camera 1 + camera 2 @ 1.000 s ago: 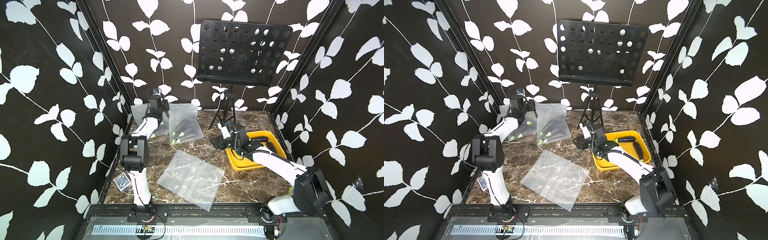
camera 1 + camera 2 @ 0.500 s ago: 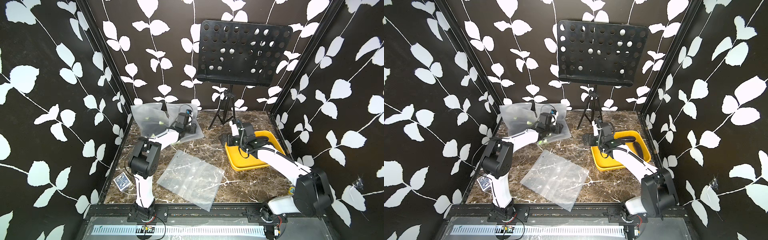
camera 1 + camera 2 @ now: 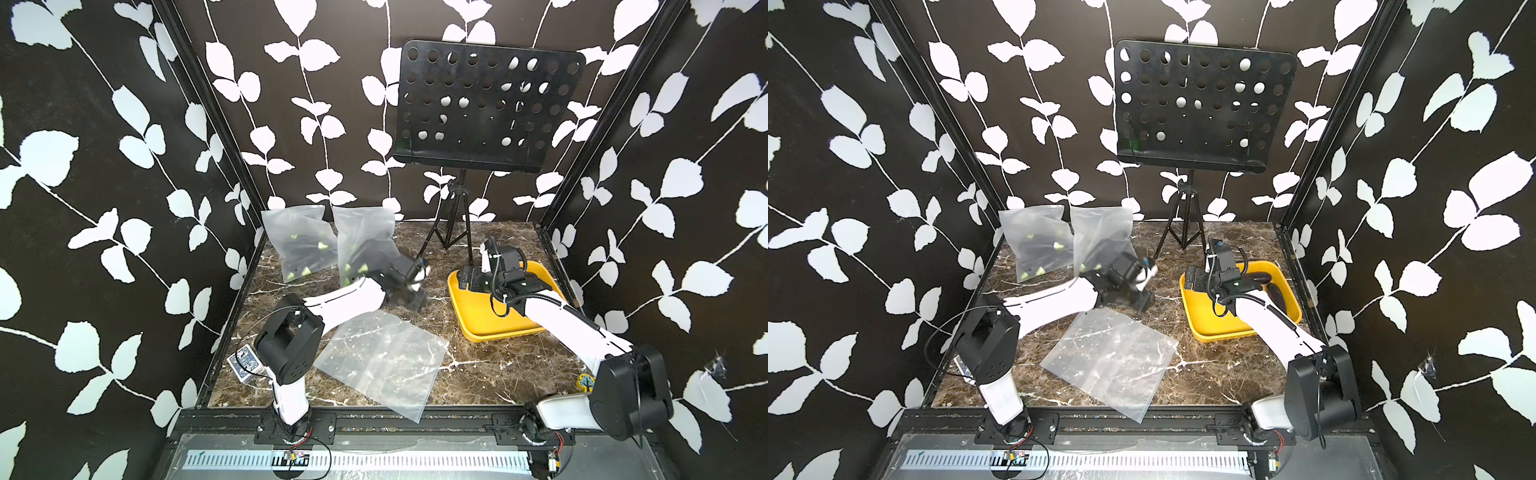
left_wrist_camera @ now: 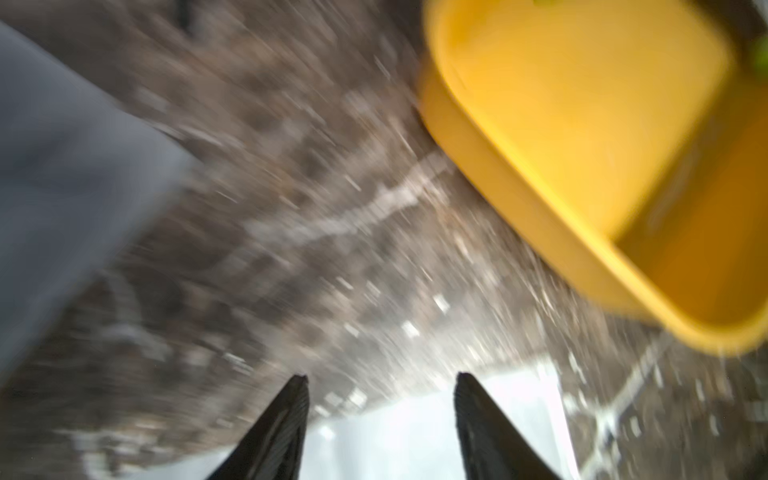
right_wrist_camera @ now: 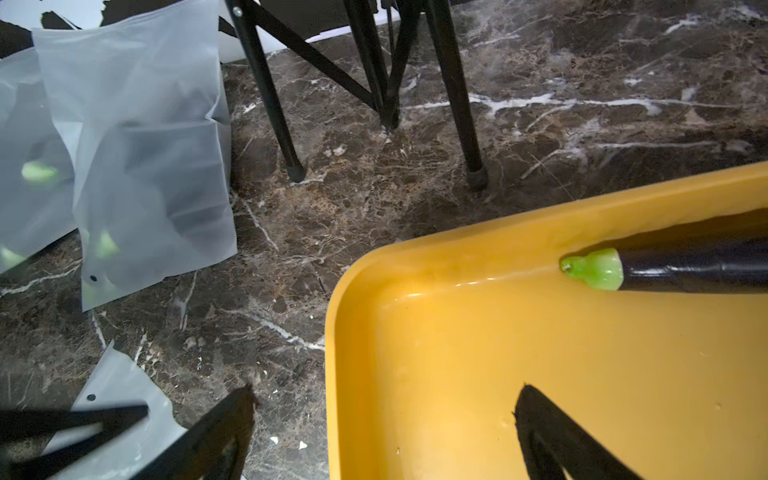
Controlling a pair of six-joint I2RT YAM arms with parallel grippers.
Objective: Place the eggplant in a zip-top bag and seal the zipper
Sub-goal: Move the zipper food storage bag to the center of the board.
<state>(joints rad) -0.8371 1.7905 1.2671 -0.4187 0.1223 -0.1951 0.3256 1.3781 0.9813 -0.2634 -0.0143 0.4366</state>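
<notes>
A dark eggplant (image 5: 685, 268) with a green cap lies along the far wall of the yellow tray (image 5: 436, 266); in a top view dark eggplants (image 3: 1264, 277) show in the tray (image 3: 1221, 334). My right gripper (image 5: 384, 395) hangs open over the tray's left rim, nothing between its fingers, also seen in both top views (image 3: 465, 279). An empty zip-top bag (image 3: 382, 365) lies flat at the front middle. My left gripper (image 4: 380, 378) is open and empty just above that bag's far edge, between bag and tray (image 3: 413, 297). The left wrist view is blurred.
Two filled bags (image 3: 299, 245) (image 3: 365, 245) lean against the back wall at the left. A black music stand (image 3: 486, 108) stands at the back, its tripod legs (image 5: 386, 83) close behind the tray. A card deck (image 3: 245, 365) lies by the left arm's base.
My left arm swung from the filled bags at the back left to the table's middle. My right gripper moved right onto the tray's rim and opened wider.
</notes>
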